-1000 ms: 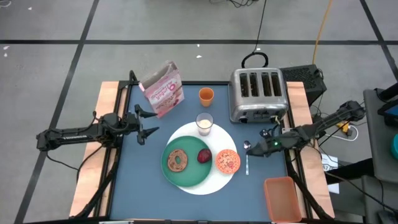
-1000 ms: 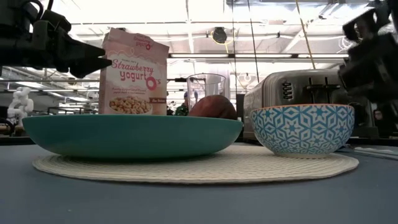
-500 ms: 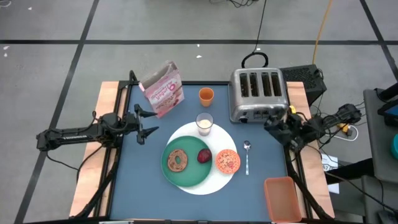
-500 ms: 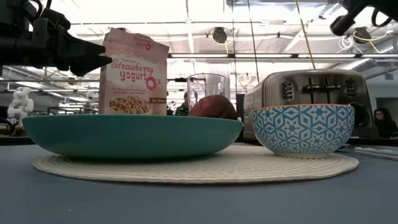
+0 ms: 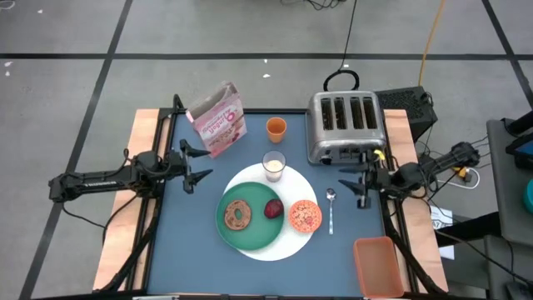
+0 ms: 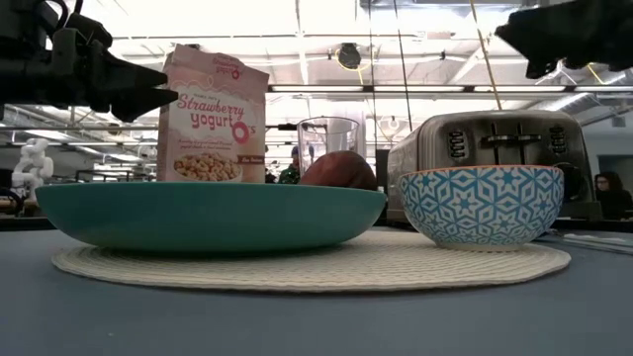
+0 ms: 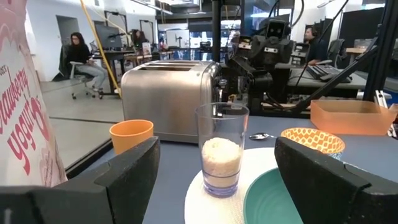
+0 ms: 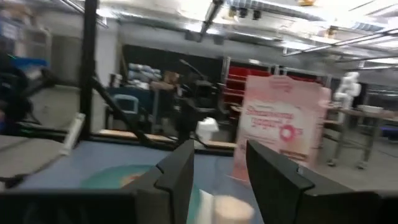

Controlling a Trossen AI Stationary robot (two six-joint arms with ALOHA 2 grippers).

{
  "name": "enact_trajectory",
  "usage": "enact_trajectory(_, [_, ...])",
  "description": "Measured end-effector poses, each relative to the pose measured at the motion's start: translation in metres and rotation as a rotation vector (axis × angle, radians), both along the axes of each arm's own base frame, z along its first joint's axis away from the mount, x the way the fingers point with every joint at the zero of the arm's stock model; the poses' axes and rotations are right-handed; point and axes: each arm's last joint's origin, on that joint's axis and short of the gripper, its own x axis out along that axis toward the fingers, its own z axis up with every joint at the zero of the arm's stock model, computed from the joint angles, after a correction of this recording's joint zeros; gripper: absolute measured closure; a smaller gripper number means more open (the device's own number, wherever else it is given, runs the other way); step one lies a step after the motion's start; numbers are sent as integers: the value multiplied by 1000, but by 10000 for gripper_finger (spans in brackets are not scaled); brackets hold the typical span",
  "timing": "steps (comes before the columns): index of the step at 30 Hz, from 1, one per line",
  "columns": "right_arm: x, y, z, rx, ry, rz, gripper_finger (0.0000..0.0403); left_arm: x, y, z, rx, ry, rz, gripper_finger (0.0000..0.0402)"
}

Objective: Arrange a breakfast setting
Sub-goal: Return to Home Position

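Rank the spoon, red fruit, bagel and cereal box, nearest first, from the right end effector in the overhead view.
From the right end effector:
1. Spoon, just right of the mat.
2. Red fruit, on the plate's right side.
3. Bagel, on the plate's left side.
4. Cereal box, by the left end effector.

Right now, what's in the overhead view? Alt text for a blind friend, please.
A breakfast setting on a blue table: a plate with a bagel and fruit sits on a round mat beside a bowl and spoon, with a glass, cup, cereal box and toaster beyond. The left gripper and right gripper hang open at the sides.
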Motion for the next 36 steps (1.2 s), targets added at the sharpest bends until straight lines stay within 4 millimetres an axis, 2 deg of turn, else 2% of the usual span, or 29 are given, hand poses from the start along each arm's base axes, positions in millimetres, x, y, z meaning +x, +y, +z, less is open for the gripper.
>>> enact_trajectory(7, [-1,-6,-5,-47,52,-71,261,0,0,0,-29,-5,-2,80])
enact_trajectory(14, [-4,-14,-15,15,136,-116,261,0,0,0,-33,-6,-1,80])
enact_trajectory(21, [-6,-17,-19,22,118,-101,261,0,0,0,-35,-5,-2,80])
enact_trajectory(24, [-7,-19,-17,56,65,-116,261,0,0,0,-35,-6,-2,80])
enact_trajectory(27, [-6,-21,-19,98,83,-135,261,0,0,0,-35,-6,-2,80])
enact_trajectory(36, [-6,-25,-18,57,76,-166,261,-1,5,-4,17,49,53,80])
